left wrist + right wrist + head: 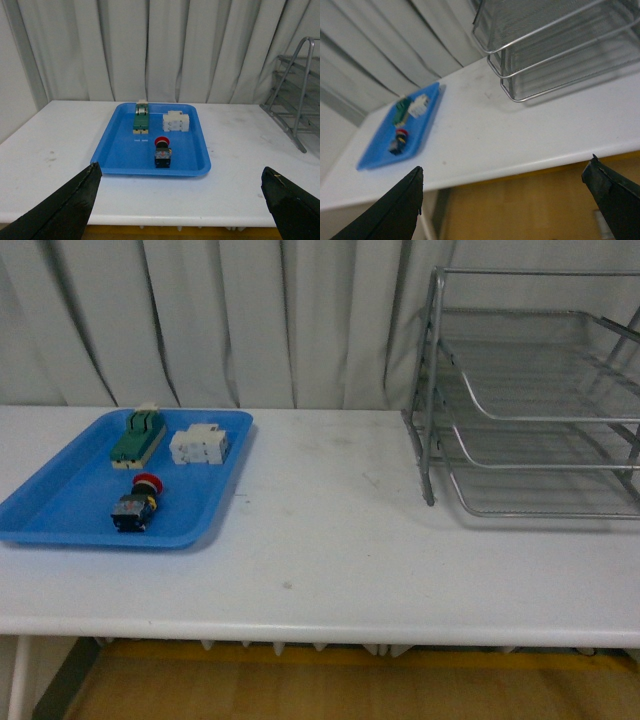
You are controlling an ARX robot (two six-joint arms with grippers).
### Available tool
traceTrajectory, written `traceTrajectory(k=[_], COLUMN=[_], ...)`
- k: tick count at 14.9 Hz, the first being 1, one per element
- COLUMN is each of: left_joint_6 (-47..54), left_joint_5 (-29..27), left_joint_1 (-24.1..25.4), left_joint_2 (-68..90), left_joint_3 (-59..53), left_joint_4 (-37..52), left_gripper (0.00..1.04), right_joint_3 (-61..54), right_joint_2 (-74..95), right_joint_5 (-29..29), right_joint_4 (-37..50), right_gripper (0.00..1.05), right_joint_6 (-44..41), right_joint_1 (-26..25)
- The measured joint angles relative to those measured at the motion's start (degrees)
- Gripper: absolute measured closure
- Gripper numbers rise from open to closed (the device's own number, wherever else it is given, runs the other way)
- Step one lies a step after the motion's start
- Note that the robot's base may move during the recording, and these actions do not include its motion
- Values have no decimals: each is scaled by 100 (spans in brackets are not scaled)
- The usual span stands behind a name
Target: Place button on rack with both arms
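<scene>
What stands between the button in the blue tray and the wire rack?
Only the low rim of the blue tray, beside the button; past it, bare table runs to the rack.

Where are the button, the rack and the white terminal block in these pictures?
button [133, 510]: front view, its dark body.
rack [520, 350]: front view, top tier mesh.
white terminal block [176, 121]: left wrist view, its middle.
</scene>
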Motion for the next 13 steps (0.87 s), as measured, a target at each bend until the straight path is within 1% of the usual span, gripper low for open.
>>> traceTrajectory(k=[1, 2, 3, 5, 6, 7, 9, 11, 13], left_joint_6=[0, 2, 2, 0, 0, 2, 0, 0, 0], left_joint_5=[-4, -2, 0, -2, -2, -2, 0, -2, -2], left_joint_1=[0, 0, 0, 0, 0, 0, 0, 0, 0], left_joint_2=[0, 0, 0, 0, 0, 0, 0, 0, 0], left_joint_3=[0, 0, 0, 0, 0, 0, 0, 0, 0], left_joint_4=[2, 4, 4, 2, 4, 4, 4, 4, 2], left_gripper=[7, 7, 7, 7, 7, 7, 7, 7, 7], right_joint_3=[-72, -66, 85, 1003, 1464, 1860, 2542, 3226, 3613], right_joint_2=[1233, 2352, 3930, 6561, 7493, 8284, 9265, 9759, 10021], right_joint_5=[103, 260, 393, 632, 658, 691, 713, 723, 721], right_joint_4=[1388, 2573, 4076, 6295, 6682, 6642, 6511, 6485, 6328], right_gripper=[6, 6, 6, 6, 6, 6, 6, 6, 6], right_joint_6=[1097, 1834, 2623, 3386, 3565, 3646, 3746, 3768, 3821], right_joint_1=[24, 20, 22, 111, 166, 208, 264, 291, 289])
